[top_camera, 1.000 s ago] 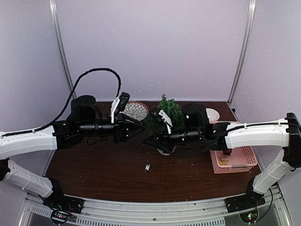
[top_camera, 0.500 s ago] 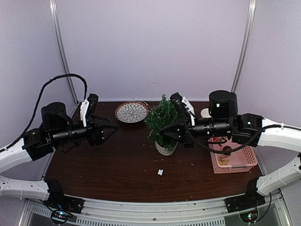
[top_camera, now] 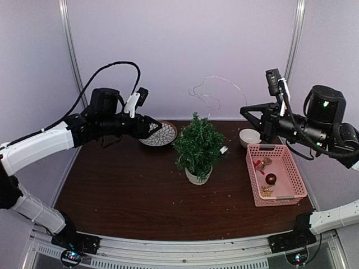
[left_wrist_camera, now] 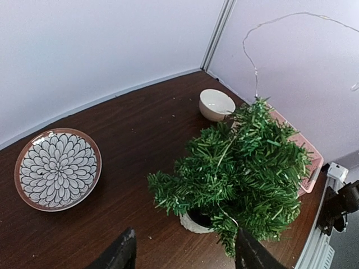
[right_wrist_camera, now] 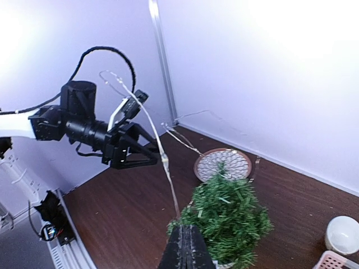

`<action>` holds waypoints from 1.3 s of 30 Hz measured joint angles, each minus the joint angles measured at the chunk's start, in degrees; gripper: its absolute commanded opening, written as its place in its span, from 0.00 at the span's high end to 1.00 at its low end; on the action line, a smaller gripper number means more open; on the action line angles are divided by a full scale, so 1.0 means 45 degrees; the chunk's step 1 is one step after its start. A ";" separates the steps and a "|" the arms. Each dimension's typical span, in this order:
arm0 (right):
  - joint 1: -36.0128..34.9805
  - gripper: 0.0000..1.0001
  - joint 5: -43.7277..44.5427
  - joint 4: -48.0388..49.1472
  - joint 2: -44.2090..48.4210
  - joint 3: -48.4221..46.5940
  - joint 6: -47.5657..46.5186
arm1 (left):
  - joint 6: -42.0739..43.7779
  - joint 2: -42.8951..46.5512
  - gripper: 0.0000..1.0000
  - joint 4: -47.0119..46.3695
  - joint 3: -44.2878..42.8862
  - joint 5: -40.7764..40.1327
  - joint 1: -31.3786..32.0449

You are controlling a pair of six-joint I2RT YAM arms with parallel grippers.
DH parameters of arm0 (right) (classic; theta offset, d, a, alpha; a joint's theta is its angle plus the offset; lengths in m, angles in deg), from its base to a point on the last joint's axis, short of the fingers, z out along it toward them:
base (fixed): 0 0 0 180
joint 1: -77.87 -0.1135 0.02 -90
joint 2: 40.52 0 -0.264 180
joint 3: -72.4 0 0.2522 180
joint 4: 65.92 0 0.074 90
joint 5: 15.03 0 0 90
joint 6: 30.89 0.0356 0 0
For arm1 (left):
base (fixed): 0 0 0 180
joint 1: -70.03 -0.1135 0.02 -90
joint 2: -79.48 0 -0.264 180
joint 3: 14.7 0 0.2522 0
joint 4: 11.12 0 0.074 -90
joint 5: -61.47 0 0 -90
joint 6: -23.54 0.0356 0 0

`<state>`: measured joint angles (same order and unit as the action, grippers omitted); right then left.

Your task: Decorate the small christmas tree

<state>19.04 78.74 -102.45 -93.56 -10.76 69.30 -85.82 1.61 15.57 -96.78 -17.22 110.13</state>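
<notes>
The small christmas tree [top_camera: 197,147] stands in its white pot [top_camera: 198,177] mid-table, also under the left wrist camera as the tree [left_wrist_camera: 244,168]. A thin light wire [top_camera: 208,78] arcs from its top up to my right gripper [top_camera: 243,110], raised at the right. In the right wrist view that gripper [right_wrist_camera: 188,244] is shut on the wire [right_wrist_camera: 166,162], above the tree [right_wrist_camera: 227,210]. My left gripper [top_camera: 160,128] hovers over the patterned plate [top_camera: 159,134], left of the tree. It is open and empty, as its two dark fingertips [left_wrist_camera: 122,253] show.
A white bowl [top_camera: 249,137] and a pink basket [top_camera: 291,168] holding a dark bauble and small ornaments sit at the right. A white tag [top_camera: 223,150] hangs on the tree's right side. Walls close off the back and sides.
Both arms have pulled back from the tree. The left went toward the back over the plate and opened. The right rose to the right, drawing the wire up. The white tag left the table.
</notes>
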 measured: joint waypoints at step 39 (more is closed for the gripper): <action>0.0962 1.00 0.6834 -0.5202 0.2011 -0.0369 0.1758 | 0.7732 -0.7198 0.25 0.1166 -1.2128 0.3643 0.2040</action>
<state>23.37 109.49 -125.86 -84.51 -12.42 77.22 -51.02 -30.78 20.81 -151.35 -0.83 119.31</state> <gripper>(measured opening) 0.020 0.749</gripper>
